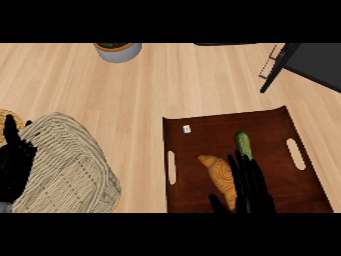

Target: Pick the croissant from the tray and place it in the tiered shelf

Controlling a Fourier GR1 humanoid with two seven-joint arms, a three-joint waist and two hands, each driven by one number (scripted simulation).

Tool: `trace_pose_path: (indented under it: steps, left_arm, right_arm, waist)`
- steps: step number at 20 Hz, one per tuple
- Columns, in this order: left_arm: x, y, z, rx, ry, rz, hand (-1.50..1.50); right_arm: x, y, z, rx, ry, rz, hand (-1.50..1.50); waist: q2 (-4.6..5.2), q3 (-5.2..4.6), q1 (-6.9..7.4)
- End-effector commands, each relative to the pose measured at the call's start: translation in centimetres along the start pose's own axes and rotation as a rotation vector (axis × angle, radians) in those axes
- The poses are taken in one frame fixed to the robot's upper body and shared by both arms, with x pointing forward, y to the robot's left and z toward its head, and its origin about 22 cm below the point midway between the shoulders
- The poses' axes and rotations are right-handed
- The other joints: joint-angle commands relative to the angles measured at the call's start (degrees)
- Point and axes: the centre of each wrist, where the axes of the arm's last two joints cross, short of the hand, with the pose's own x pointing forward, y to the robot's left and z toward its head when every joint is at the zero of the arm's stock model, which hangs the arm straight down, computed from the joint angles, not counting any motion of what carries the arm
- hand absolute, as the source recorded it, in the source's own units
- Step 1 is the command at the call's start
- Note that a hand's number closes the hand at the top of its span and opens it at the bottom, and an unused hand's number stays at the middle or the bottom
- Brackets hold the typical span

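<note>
A pale wooden worktop (165, 85) is filling the room's foreground, and the robot is leaning over it. Its right hand (253, 187) is hovering low over the near part of a dark brown tray (276, 132), fingers straight and slightly spread, pointing away from the robot and clamped on nothing. The croissant (216, 172) is lying on the tray just to the left of those fingers, partly under them, with the thumb showing at its near left end, so the pastry is sitting in the gap between thumb and fingers. Whether they are touching it I cannot tell. Its long axis is running from far-left to near-right, almost in line with the fingers. It is looking golden, ridged and tapered to a point at the far end. Just beyond the fingertips a green vegetable (243, 142) is lying. The right hand is clearly the nearer one; the left hand (12, 160) is resting open, fingers up, over a woven basket (66, 170) at the left edge. The dark tiered shelf (317, 62) is standing well apart, beyond the tray's far right corner.
</note>
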Motion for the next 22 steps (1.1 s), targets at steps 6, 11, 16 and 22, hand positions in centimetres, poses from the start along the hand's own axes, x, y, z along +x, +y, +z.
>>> trace_pose_path:
  steps: [6,11,16,22]
  left_arm:
    - [-1.6,2.5,-0.1,0.01,0.078,-0.119,0.0]
    - [-1.7,2.5,-0.8,-0.004,0.075,-0.112,0.0]
    - [-2.4,3.2,-0.7,-0.036,0.08,-0.108,0.0]
    - [-2.6,3.4,-0.5,-0.039,0.076,-0.111,0.0]
  right_arm:
    - [3.8,-0.1,0.8,0.261,0.155,0.455,-1.5]
    - [8.1,-2.2,-0.1,0.277,0.205,0.615,-1.5]
    - [10.1,-3.7,-1.7,0.317,0.231,0.665,-1.5]
    - [8.9,-3.7,-5.2,0.332,0.268,0.668,-1.5]
  waist:
    - [1.16,-1.12,1.64]
    - [1.24,-0.87,2.32]
    - [1.11,-0.7,3.0]
    - [1.07,-0.62,3.16]
